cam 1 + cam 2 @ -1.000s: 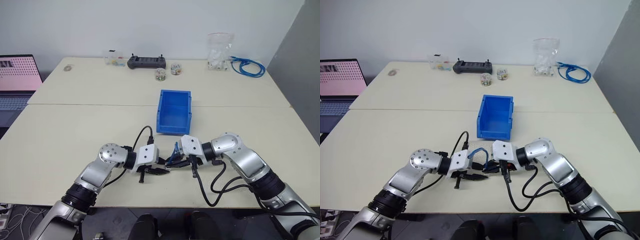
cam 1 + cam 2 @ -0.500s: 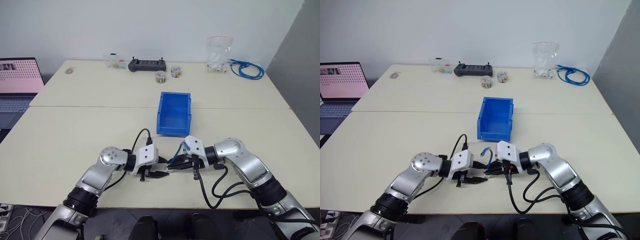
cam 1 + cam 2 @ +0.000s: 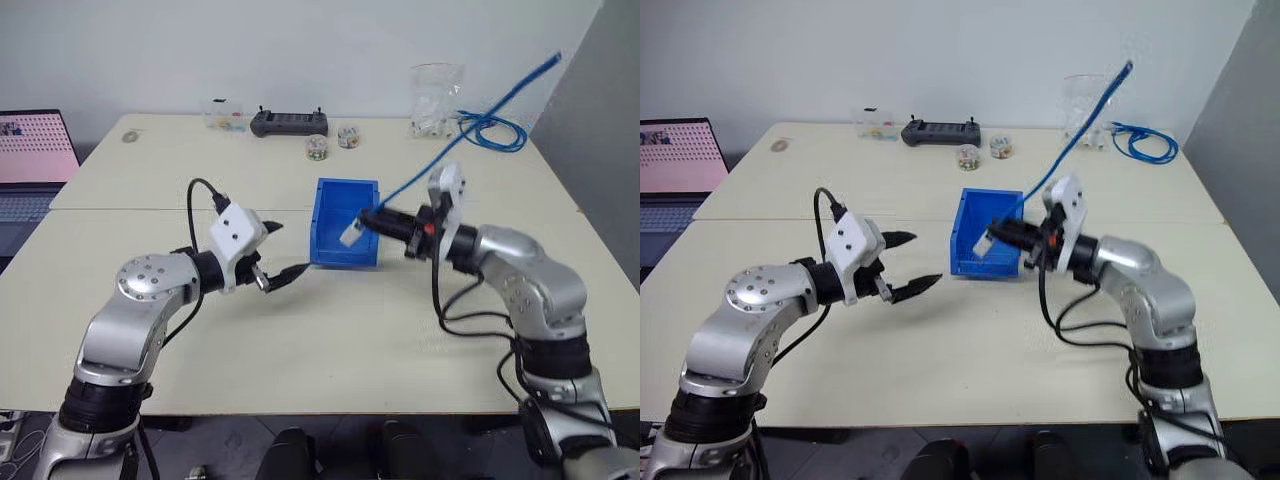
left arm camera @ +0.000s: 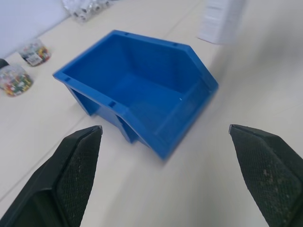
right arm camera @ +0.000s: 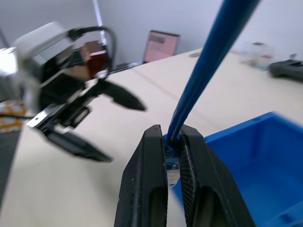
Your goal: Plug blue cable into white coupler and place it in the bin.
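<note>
My right gripper (image 3: 368,222) is shut on the blue cable (image 3: 470,125) close to its end. The long strand swings up and back to the right, high over the table. The white coupler (image 3: 350,234) sits on the cable's end just past the fingertips and hangs at the bin's near side. The bin (image 3: 345,200) is bright blue and stands on the table's middle. In the right wrist view the fingers (image 5: 154,156) pinch the cable (image 5: 213,61) above the bin (image 5: 246,165). My left gripper (image 3: 285,250) stands wide open and holds nothing, left of the bin (image 4: 142,94).
Along the table's back edge lie a black controller (image 3: 288,122), two small jars (image 3: 318,148), a small clear box (image 3: 225,115), a clear bag of white pieces (image 3: 435,100) and a looped bundle of blue cable (image 3: 495,135). A laptop (image 3: 35,150) stands at the far left.
Both arms have risen from the table's front edge. The left gripper opened and drew away to the left. The right gripper carried the cable end with the coupler up to the bin.
</note>
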`<control>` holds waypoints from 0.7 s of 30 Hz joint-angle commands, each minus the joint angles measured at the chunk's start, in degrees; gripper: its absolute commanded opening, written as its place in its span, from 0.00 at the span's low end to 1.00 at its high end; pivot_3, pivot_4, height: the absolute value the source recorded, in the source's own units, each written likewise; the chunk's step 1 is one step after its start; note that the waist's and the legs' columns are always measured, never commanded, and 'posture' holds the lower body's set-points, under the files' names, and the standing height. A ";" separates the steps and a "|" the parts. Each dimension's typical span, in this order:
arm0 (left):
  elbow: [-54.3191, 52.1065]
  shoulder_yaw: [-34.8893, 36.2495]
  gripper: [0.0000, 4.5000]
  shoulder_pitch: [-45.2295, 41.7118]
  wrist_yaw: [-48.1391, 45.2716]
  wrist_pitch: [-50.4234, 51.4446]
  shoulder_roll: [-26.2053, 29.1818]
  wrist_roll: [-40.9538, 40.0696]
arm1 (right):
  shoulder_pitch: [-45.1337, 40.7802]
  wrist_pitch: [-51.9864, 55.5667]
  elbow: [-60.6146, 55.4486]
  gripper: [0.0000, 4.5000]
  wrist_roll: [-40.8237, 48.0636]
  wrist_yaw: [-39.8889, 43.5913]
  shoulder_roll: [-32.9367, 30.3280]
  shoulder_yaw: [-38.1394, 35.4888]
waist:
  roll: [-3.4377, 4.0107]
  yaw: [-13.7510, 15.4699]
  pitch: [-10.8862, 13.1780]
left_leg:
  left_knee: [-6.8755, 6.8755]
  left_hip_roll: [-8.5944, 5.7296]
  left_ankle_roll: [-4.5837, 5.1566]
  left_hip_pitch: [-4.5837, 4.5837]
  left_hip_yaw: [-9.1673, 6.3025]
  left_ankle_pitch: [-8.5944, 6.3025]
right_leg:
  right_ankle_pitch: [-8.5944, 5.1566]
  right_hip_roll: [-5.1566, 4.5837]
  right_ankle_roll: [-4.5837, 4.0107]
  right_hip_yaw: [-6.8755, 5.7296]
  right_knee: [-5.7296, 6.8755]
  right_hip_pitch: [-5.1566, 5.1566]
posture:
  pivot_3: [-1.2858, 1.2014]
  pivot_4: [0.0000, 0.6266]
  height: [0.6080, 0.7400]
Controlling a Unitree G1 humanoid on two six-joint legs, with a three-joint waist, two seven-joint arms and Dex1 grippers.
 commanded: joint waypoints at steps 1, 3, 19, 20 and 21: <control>1.54 -1.05 1.00 -2.36 1.25 -1.22 0.54 1.51 | -9.85 -5.74 17.05 0.02 -5.72 -2.65 2.20 2.02 | 0.00 -0.29 0.04 | 0.00 0.00 0.00 -0.01 0.04 0.00 | 0.01 0.00 -0.02 0.02 0.02 -0.03 | 0.52 0.24 1.00; 3.56 -1.99 1.00 -3.39 1.38 -2.71 0.47 2.45 | -16.60 -9.06 30.09 0.17 -9.63 -3.90 3.29 3.40 | 0.00 -0.53 0.11 | 0.00 0.01 -0.01 -0.04 0.13 0.01 | 0.02 0.01 -0.04 0.09 0.08 -0.13 | 0.52 0.24 1.00; 10.87 -1.39 1.00 -9.16 2.08 -1.34 0.90 2.20 | -19.28 -15.13 40.72 0.99 -15.69 0.74 -12.58 -0.81 | -0.09 0.46 0.41 | 0.12 0.00 -0.01 -1.11 0.33 0.02 | 0.07 -0.17 -0.10 0.04 -0.06 -0.94 | 0.52 0.24 1.00; 11.36 -0.73 1.00 -9.33 2.40 -0.94 0.83 1.82 | -16.43 -14.33 36.64 1.00 -14.90 1.49 -13.39 -1.14 | -0.09 0.47 0.41 | 0.10 0.01 -0.01 -1.07 0.32 0.02 | 0.07 -0.16 -0.10 0.04 -0.02 -0.94 | 0.52 0.24 1.00; 11.77 0.01 1.00 -9.37 2.70 -0.57 0.82 1.42 | -13.61 -13.11 32.21 1.00 -13.77 2.20 -14.03 -1.59 | -0.09 0.47 0.41 | 0.12 0.02 -0.01 -1.07 0.29 0.02 | 0.07 -0.14 -0.10 0.01 0.01 -0.93 | 0.52 0.24 1.00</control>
